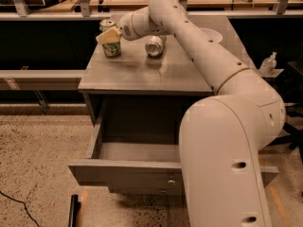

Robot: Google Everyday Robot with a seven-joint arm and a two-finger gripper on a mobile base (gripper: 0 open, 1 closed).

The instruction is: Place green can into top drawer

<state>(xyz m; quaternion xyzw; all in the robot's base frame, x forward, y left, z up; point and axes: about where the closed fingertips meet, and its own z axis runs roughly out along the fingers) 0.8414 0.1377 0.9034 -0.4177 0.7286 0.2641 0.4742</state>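
Note:
The green can [112,49] stands upright at the back left of the grey cabinet top [142,74]; its silver top shows just above the gripper. My gripper [110,36] is right at the can, across its upper half, with the can still resting on the cabinet top. The top drawer [118,174] is pulled open below, towards the camera; the part of its inside that shows is empty, and there is a small metal knob [171,181] on the front panel. My arm's large near link [222,164] hides the drawer's right part.
A silvery can [154,45] lies on its side on the cabinet top, right of the green can. A white bowl [210,34] sits at the back right, behind my arm. A spray bottle [268,64] stands on a stand at the right. Speckled floor lies to the left.

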